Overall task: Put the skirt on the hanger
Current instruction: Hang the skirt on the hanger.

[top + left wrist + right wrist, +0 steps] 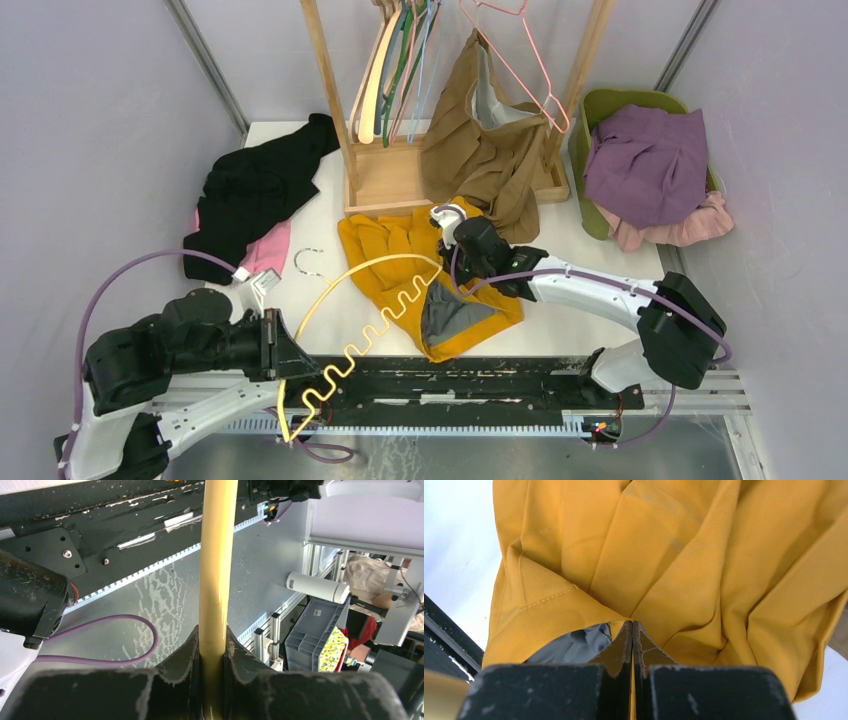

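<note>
Closest to me, the left arm [150, 360] is held folded high above the near-left corner of the tabletop [320, 295], its forearm pointing right along the near edge. The left gripper [212, 635] has its fingers clamped on the yellow hanger [217, 555], whose wavy bar rises from that grip toward the middle of the tabletop. The right arm [600, 290] reaches from the near-right corner in a long, low bend, wrist turned down over the mustard skirt [385, 250]. The right gripper [632, 627] has its fingers pressed together, pinching the skirt's edge where the grey lining [574, 647] shows. At the far edge a wooden rack [385, 180] carries several hangers and a draped brown garment [480, 150]. At the far-right corner, a green basket [585, 215] holds a purple garment [645, 160] over a pink one [680, 230]. The skirt lies crumpled mid-tabletop, just in front of the rack, directly under the right gripper; the hanger's curved top crosses over it.
</note>
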You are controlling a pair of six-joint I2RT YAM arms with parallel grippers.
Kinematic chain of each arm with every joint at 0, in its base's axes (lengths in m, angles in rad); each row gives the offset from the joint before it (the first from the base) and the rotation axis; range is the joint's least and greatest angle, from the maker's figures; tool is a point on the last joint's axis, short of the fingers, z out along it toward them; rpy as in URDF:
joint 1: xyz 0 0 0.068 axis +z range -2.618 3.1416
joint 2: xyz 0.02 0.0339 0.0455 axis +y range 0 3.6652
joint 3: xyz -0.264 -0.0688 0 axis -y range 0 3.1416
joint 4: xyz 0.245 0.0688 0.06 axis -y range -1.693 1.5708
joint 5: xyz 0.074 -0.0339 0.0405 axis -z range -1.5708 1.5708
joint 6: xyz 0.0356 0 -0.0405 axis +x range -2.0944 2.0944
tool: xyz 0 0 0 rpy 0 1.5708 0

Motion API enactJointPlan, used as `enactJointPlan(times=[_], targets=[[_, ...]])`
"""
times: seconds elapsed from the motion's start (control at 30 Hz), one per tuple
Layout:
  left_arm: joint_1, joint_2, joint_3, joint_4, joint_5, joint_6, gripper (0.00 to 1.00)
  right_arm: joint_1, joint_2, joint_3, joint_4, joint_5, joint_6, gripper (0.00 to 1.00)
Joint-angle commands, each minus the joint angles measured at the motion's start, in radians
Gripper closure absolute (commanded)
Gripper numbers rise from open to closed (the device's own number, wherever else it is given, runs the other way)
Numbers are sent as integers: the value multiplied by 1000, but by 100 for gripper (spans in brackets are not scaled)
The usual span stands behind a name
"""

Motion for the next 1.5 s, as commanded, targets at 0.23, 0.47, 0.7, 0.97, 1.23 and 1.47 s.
enactJointPlan(times=[0.23,0.47,0.7,0.97,1.23,1.47], targets=[[-7,-24,-132,64,106,-8,97,-56,-13,103,23,5,2,99],[-8,-4,-173,108,92,6,97,-55,47,246,-11,-67,7,99],[-6,-21,-275,248,98,-30,97,-4,82,338,-33,-37,28,99],[-5,-115,-435,487,-35,-165,97,117,71,361,-79,161,70,99],[27,-227,-603,620,-122,-276,97,213,20,333,-130,396,150,99],[44,-270,-728,739,-116,-334,97,225,-16,326,-88,524,185,99]])
